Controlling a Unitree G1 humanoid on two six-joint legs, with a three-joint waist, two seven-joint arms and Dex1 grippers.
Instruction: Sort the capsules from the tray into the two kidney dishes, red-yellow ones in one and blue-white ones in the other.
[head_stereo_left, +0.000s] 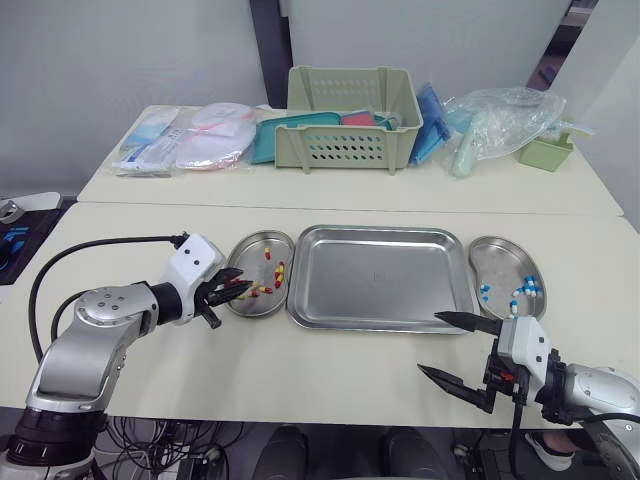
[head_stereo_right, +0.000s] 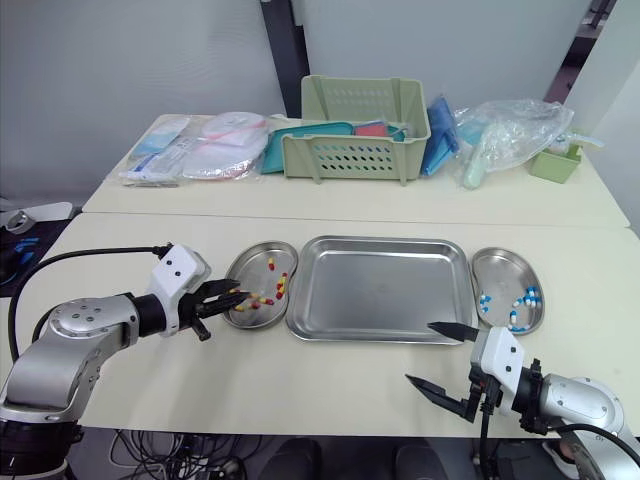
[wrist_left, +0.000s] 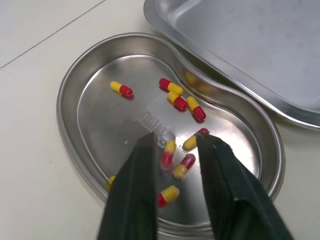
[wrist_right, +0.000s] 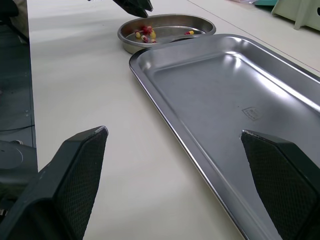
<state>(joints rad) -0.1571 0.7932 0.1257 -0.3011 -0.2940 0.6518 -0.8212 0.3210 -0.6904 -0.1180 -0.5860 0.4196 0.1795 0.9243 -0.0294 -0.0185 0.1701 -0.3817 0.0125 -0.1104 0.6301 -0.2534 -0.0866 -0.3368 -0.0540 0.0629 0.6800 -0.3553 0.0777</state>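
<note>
- Black-fingered right gripper (head_stereo_left: 430, 342) sits nearest us, at the front edge of the table, just off the tray's near right corner. Its jaws are spread wide with nothing between them.
- Left gripper (head_stereo_left: 242, 283) is a bit further in, tips over the near-left part of the left kidney dish (head_stereo_left: 252, 250). Its jaws are parted by a narrow gap.
- In the left wrist view we see a blurred capsule (wrist_left: 168, 152) in that gap. We can't tell whether it is dropping or already lying in the dish. It doesn't look clamped, so we read this as a release.
- Tray (head_stereo_left: 380, 290) lies between the two dishes, and its floor is bare as far as we can see.
- Red-yellow capsules (wrist_left: 180, 102) are all in the left kidney dish, scattered loosely. We spot no blue-white ones among them.
- Blue-white capsules (head_stereo_left: 527, 287) are in the right kidney dish (head_stereo_left: 500, 262), clustered toward its near end. They are small in these views, but we see no red-yellow mixed in.
- Our call is that the sort is effectively done. What's left, at most, is confirming the last drop and pulling the left arm clear of the dish.
- On the back table (head_stereo_left: 300, 190), well apart from the work, are flat packets (head_stereo_left: 190, 140), a green basket (head_stereo_left: 352, 140), a clear plastic bag (head_stereo_left: 500, 120) and a small green box (head_stereo_left: 545, 152).
</note>
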